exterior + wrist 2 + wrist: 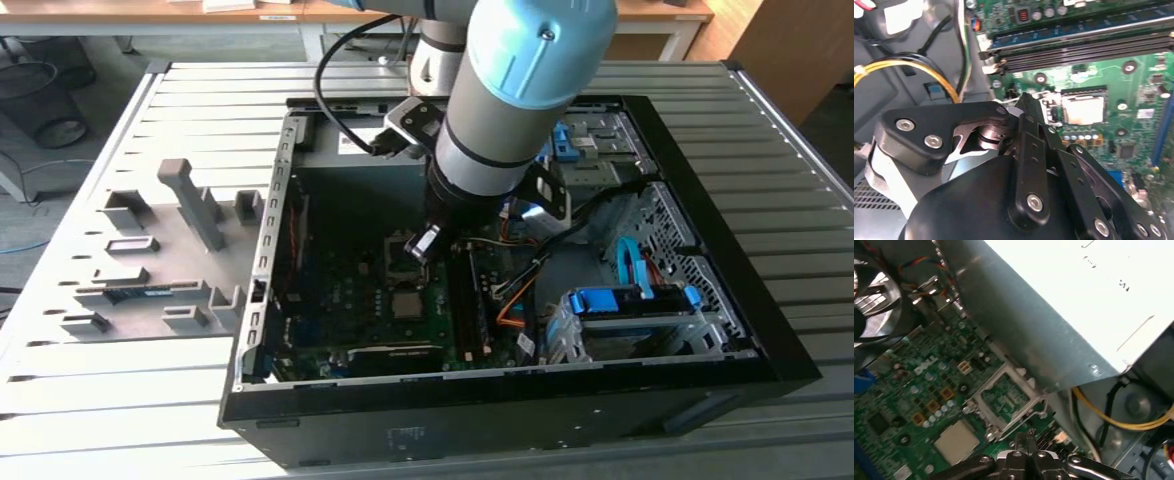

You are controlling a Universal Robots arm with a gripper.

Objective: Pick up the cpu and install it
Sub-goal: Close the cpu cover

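1. Hovering close above the green circuit board [909, 390], the black two-fingered gripper [1026, 436] has its fingers pressed together, with nothing visibly pinched.
2. Just beyond its tips, the hinged silver metal retention frame [985, 387] stands open.
3. Beside the frame, the cpu [956, 440], a small dull silvery square chip, lies flat on the board, seemingly in its socket.
4. Placing looks done and locking is in hand. It calls for a gentle, square push on the frame.

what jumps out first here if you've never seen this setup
The big arm with its light blue joint plunges into an open black case in the middle of the exterior view. Its gripper hangs just above the green board, close to the open socket. The silvery cpu lies in that socket.
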